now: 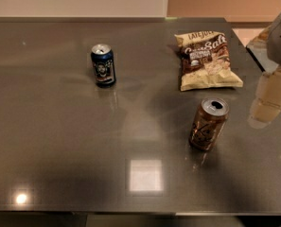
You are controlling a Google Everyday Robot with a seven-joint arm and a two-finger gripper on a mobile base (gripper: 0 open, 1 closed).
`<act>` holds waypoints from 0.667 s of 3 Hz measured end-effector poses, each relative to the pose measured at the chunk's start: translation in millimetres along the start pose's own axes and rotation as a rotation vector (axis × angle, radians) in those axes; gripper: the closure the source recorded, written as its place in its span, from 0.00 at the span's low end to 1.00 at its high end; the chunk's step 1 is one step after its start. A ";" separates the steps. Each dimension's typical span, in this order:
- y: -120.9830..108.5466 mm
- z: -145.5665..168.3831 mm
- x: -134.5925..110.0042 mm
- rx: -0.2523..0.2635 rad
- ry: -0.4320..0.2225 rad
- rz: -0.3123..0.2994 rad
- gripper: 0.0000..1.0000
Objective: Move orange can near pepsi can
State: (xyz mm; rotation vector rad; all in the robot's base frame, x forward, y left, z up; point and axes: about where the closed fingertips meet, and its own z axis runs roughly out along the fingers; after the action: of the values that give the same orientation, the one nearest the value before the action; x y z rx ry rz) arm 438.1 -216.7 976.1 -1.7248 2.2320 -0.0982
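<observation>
The orange can (208,124) stands upright on the grey table (59,141), right of centre, with its silver top open. The pepsi can (103,65) stands upright at the back left of centre, far from the orange can. My gripper (268,102) hangs at the right edge of the view, to the right of the orange can and apart from it, holding nothing that shows.
A chip bag (207,60) lies flat behind the orange can, near the table's back right. The table's right edge runs just behind the gripper. A pale wall stands behind the table.
</observation>
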 end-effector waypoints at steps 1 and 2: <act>0.0 0.0 0.0 0.000 0.000 0.000 0.00; -4.3 2.6 -1.6 -0.031 -0.043 -0.005 0.00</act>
State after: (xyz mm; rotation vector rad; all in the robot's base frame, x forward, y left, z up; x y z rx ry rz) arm 443.2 -216.0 975.0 -1.7318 2.2093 -0.0273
